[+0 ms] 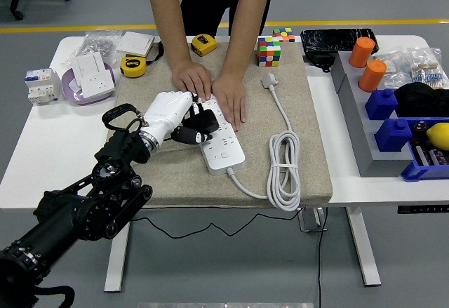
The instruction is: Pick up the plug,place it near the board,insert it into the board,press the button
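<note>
No text, label, brand or number is showing clearly enough to read; any print on the yellow tape measures point(133, 66) at 11 o'clock is staying too small to make out.

- Power strip point(219, 134): smooth white plastic, faintly glossy.
- Mat point(309, 146): rough beige woven cloth, matt.
- Table point(35, 154): smooth white top.
- Left hand point(184, 120): glossy white shell, black matt fingers.
- Cable point(284, 168): smooth grey-white plastic.
</note>
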Controlling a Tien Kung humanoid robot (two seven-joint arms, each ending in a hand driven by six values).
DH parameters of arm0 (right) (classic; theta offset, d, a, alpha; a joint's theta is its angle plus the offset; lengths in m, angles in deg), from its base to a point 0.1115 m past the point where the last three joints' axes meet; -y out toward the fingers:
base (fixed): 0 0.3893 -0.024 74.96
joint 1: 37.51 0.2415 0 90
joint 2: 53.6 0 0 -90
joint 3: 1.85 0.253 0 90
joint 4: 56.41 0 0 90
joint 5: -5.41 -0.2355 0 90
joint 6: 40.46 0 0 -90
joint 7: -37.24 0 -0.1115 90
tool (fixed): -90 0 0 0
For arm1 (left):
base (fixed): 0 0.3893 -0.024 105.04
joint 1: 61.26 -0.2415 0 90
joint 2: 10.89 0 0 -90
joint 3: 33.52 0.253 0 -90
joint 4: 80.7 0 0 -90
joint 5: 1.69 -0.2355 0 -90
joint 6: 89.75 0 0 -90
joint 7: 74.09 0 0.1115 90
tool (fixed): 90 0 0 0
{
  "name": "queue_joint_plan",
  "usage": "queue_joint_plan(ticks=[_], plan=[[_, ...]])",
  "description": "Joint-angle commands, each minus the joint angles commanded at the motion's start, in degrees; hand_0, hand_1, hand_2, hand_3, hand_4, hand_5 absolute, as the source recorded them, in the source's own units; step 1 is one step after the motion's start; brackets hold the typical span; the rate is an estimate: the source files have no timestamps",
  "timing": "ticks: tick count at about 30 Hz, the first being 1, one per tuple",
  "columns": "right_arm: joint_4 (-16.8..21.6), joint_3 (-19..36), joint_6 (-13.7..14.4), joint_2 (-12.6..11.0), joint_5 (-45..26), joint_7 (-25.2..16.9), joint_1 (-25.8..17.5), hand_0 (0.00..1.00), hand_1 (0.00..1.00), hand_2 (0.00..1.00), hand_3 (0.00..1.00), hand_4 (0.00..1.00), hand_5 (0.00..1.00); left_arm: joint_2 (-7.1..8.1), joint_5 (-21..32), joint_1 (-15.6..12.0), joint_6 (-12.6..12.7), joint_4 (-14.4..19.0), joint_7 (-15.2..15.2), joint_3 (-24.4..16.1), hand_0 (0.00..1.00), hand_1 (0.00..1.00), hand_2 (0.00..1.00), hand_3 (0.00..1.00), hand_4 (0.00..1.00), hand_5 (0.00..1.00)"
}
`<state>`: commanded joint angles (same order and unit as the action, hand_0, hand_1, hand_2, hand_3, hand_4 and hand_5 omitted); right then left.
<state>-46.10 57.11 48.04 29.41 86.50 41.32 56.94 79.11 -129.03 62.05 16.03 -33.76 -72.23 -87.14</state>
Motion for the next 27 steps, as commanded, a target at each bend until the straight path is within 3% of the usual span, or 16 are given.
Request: queue_joint_plan(ticks=[27], plan=[[0.0, -0.3, 0.0, -0.2, -0.2, 0.0, -0.1, 0.818, 0.723, 0.7, 0.637, 0.939, 0.606, 0.0, -2.5, 0.1, -1.1, -1.8, 0.0, 0.3, 0.474, 0.386, 0.281, 0.349, 0.529, 0.036]])
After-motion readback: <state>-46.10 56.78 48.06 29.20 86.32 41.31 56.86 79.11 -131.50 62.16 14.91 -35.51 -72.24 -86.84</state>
